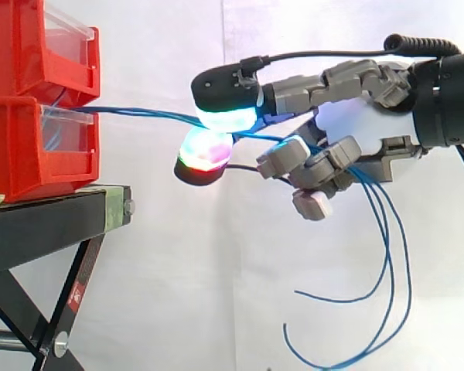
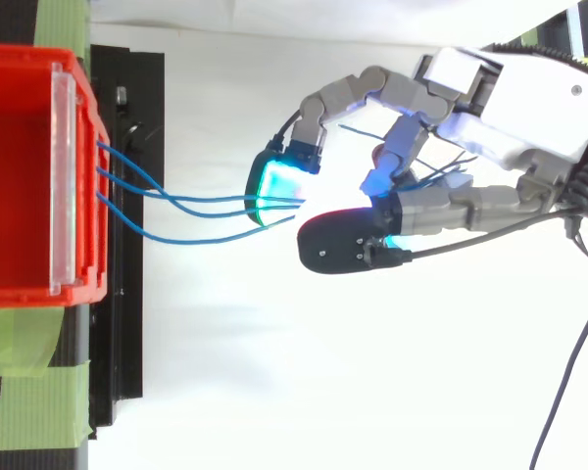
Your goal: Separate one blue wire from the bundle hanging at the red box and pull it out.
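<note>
At left, two stacked boxes, upper box (image 1: 31,46) on lower box (image 1: 31,151), both on the stand (image 1: 46,224). Behind everything, the curtain (image 1: 178,270). From the front of the lower box, wires (image 2: 176,203) running right, apart at the box, gathered between two fingers (image 1: 226,93) of the hand (image 1: 356,116) at right, well clear of the boxes. Below the hand, loose wire ends (image 1: 387,301) hanging, right of the stand.

Black stand (image 1: 46,224) with green tape (image 2: 29,401) strips, before a white curtain (image 1: 178,294).
</note>
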Robot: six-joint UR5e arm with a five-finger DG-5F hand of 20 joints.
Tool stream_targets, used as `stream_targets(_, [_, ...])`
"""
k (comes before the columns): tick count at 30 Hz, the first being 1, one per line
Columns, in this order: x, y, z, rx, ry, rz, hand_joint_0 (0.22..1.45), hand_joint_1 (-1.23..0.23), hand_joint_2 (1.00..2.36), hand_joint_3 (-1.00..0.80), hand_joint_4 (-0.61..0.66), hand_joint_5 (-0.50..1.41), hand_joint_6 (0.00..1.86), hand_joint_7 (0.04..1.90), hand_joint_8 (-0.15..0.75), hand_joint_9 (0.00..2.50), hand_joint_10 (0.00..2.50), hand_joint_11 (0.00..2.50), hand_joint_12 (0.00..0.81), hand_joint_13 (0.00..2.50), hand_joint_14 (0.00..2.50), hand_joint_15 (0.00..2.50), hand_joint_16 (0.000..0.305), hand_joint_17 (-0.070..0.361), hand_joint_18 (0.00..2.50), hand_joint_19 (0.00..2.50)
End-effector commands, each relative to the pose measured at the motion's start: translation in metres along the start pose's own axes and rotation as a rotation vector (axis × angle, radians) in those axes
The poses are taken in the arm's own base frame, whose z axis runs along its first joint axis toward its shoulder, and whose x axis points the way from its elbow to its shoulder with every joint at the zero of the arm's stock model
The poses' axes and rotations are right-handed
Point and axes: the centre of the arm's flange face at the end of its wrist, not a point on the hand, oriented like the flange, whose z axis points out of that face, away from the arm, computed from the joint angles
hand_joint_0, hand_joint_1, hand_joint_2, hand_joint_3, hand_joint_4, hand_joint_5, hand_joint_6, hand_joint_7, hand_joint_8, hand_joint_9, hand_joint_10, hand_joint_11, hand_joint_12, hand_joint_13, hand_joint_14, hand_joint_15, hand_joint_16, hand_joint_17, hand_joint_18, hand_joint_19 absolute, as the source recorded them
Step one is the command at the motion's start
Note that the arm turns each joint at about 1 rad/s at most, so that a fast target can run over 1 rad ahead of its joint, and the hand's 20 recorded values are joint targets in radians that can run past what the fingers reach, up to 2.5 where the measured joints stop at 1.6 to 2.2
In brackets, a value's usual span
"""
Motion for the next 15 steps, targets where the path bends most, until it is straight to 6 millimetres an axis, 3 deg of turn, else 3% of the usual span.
stream_targets(1, [-0.007, 0.009, 0.003, -0.003, -0.011, -0.012, 0.62, -0.7, 1.02, -0.11, 0.05, -0.17, 0.92, 0.84, 0.339, 1.45, 0.01, 1.54, 0.405, 1.25, 1.18, 1.55, 0.052, 0.117, 1.29, 1.11])
stream_targets(15, [-0.038, 0.039, -0.01, 0.011, -0.068, -0.159, 0.62, -0.69, 1.02, -0.11, 0.05, -0.17, 0.92, 0.84, 0.337, 1.45, 0.01, 1.54, 0.4, 1.25, 1.17, 1.55, 0.053, 0.119, 1.28, 1.1])
